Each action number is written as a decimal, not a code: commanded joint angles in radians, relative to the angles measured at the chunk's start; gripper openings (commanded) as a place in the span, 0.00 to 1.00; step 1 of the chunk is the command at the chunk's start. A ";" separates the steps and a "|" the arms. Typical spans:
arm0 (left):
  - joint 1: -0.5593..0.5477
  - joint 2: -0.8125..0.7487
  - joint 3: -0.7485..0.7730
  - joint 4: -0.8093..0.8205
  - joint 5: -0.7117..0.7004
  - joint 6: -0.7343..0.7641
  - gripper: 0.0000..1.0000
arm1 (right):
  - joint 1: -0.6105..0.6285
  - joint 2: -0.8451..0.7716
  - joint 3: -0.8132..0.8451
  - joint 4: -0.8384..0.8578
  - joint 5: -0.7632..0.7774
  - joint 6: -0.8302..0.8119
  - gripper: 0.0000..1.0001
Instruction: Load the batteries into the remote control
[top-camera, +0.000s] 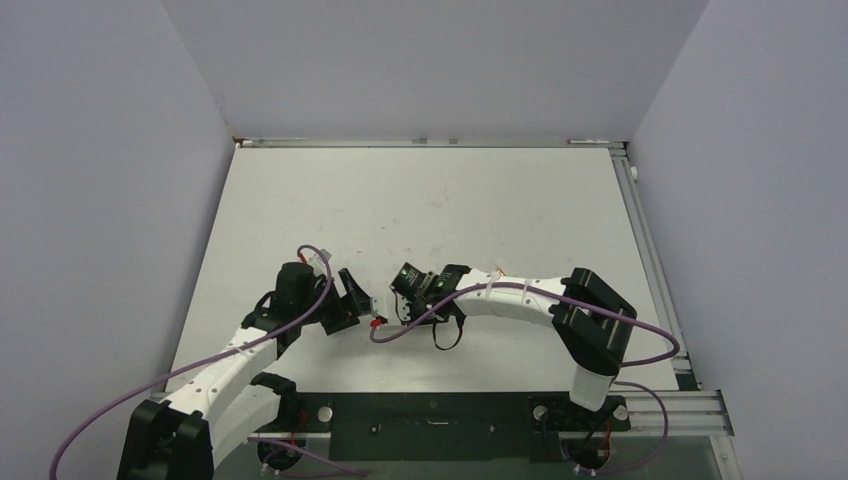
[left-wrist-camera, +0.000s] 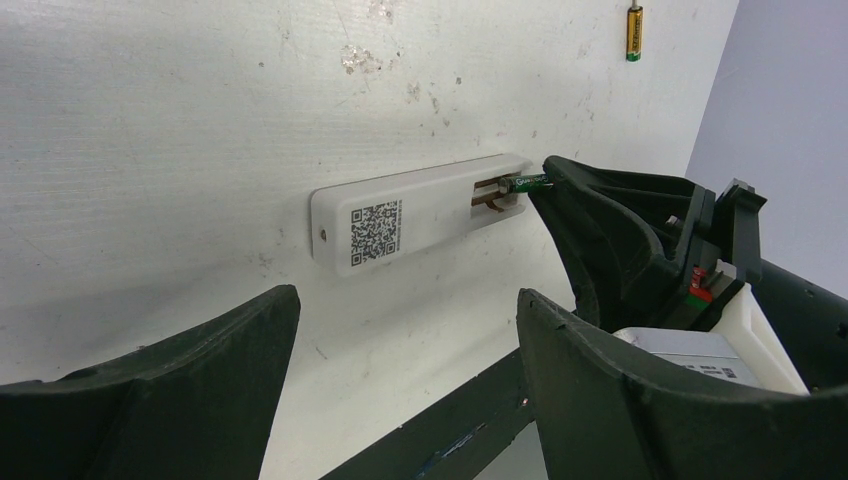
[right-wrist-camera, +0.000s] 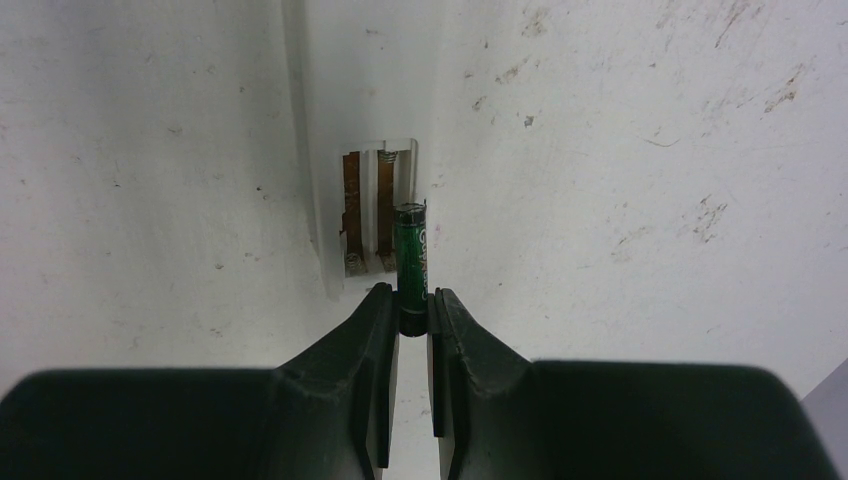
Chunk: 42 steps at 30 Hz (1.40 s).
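- A scuffed white table (top-camera: 420, 200) fills the floor of a plain booth with pale grey walls on three sides
- The remote control (left-wrist-camera: 400, 215) lies flat on it, back side up, with a QR label (left-wrist-camera: 376, 231) facing the camera and its battery bay (right-wrist-camera: 368, 215) uncovered, showing copper contacts and a small spring
- The right gripper (right-wrist-camera: 412, 305) is clamped on the rear end of a green battery (right-wrist-camera: 411, 255), which leaves most of its length free to go nose-first toward the bay
- In the right wrist view that battery sits just to the side of the bay, over the remote's edge and not in a slot; whether it touches the plastic I cannot tell
- The left gripper (left-wrist-camera: 405, 298) hangs low near the label end, jaws spread wide with nothing between them, probably placed to steady the remote if the push makes it slide
- A gold battery (left-wrist-camera: 634, 32) lies alone, well apart, farther up the table, waiting for its turn
- In the way, as I judge it: the bay's end wall close to the thick right fingers (right-wrist-camera: 380, 330), and the spring, which must be pressed back
- Purple cables (top-camera: 300, 330) loop beside both arms, apart from the remote
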 joint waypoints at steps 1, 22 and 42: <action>0.000 0.000 0.006 0.064 0.025 0.013 0.77 | -0.002 0.020 0.044 0.015 0.012 -0.002 0.09; 0.000 0.001 0.004 0.067 0.026 0.012 0.77 | 0.007 0.036 0.054 -0.011 -0.020 -0.012 0.09; 0.000 0.001 0.003 0.069 0.027 0.012 0.78 | 0.010 0.073 0.085 -0.012 -0.038 0.003 0.14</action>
